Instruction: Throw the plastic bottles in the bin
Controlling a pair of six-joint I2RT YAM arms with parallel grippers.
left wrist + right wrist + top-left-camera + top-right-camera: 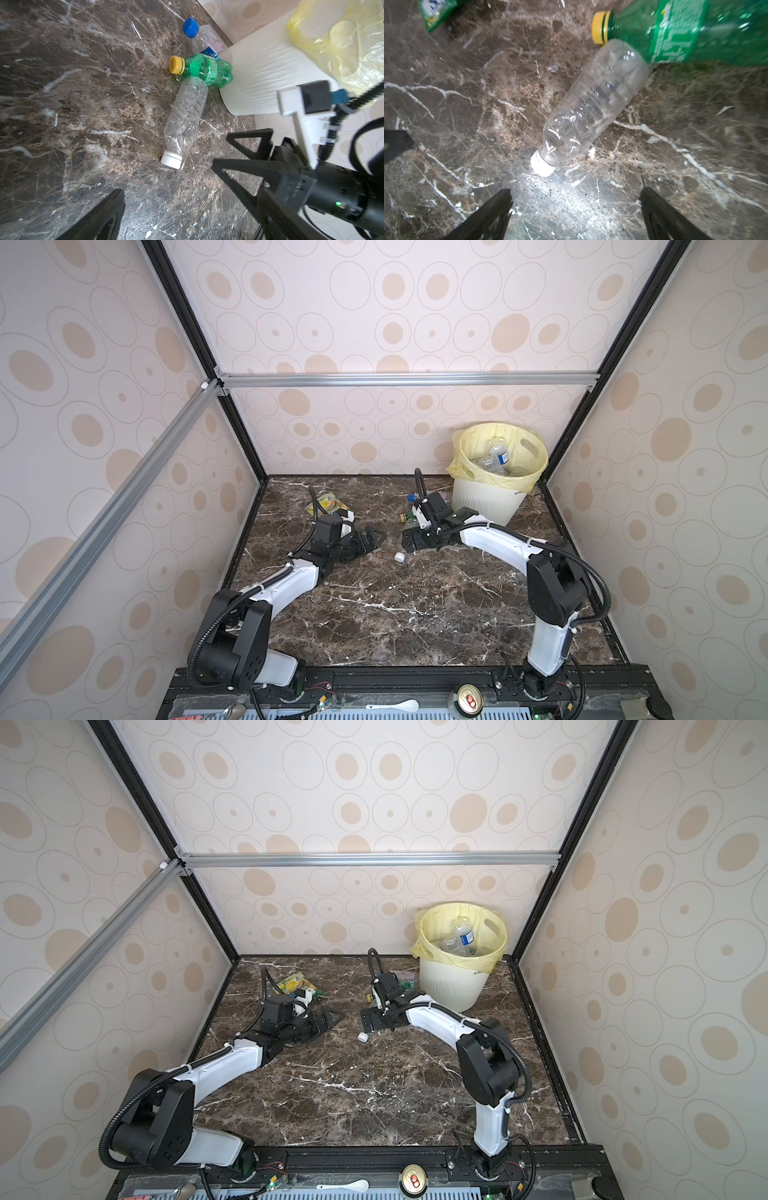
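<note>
A clear bottle (593, 104) with a white cap (400, 557) lies on the marble just ahead of my open right gripper (575, 199), whose fingers hold nothing. A green bottle (207, 69) with a yellow cap lies across the clear one's base, against the bin (266, 74). Behind it lies a clear bottle with a blue cap (203, 39). The white bin (482, 502) with a yellow bag stands at the back right and holds several clear bottles (498, 454). My left gripper (374, 537) is open and empty, facing the right gripper (409, 543) low over the table.
A yellow-green snack packet (326, 506) lies behind the left wrist. A drink can (467, 699) and a white spoon (399, 705) rest on the front rail. Patterned walls close in the table on three sides.
</note>
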